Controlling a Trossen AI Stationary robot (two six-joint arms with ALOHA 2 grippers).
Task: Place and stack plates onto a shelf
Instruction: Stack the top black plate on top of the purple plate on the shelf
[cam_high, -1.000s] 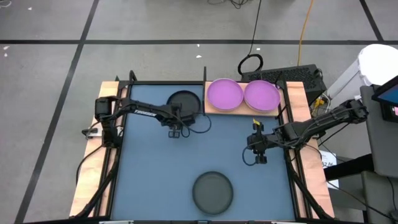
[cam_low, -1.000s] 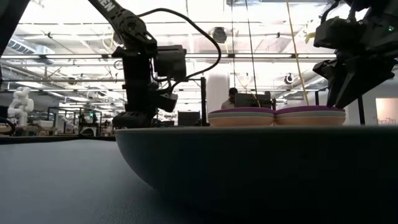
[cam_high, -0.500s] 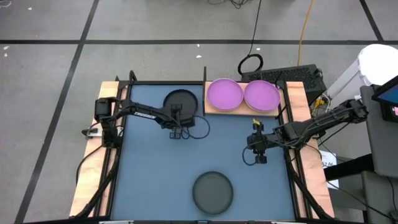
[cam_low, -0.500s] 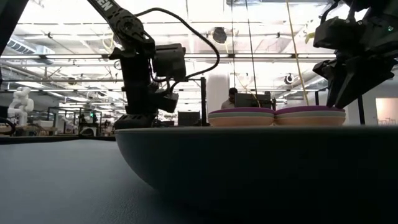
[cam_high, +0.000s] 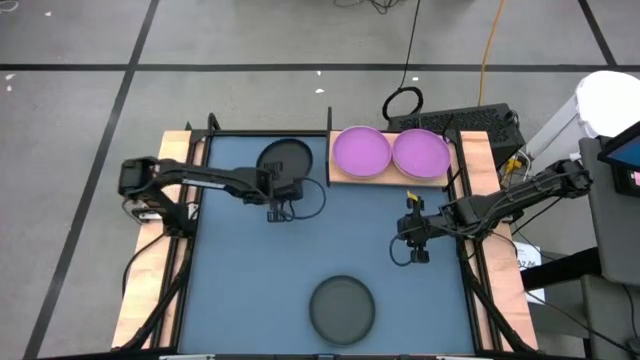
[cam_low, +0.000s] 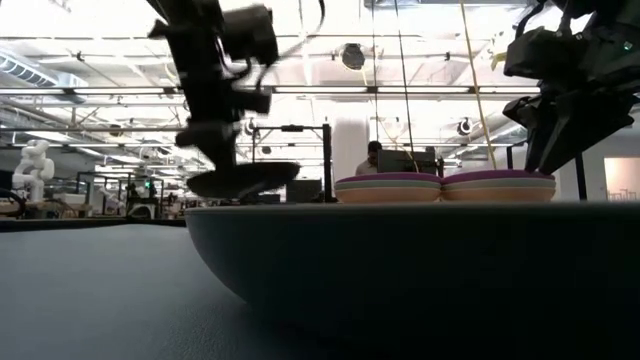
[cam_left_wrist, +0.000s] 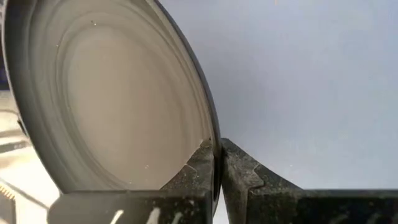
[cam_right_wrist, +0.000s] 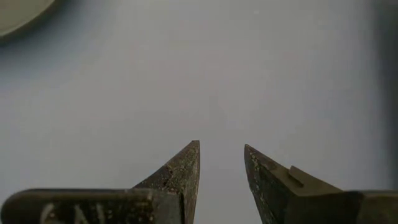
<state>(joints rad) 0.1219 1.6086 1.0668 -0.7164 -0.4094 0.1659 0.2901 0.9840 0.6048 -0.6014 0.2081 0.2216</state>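
Plates were the job, and your left tool (cam_high: 281, 196) was pinched on the rim of one black plate (cam_high: 284, 161), lifted clear of the blue mat (cam_high: 240, 270) at the desk's far left; your next move, I judged, called for carrying it right onto the shelf (cam_high: 338, 176) and setting it level on a purple-topped stack (cam_high: 361, 151); your right tool (cam_high: 416, 243) hung parted and empty; I counted two purple tops, two black plates, the second (cam_high: 342, 308) near you.
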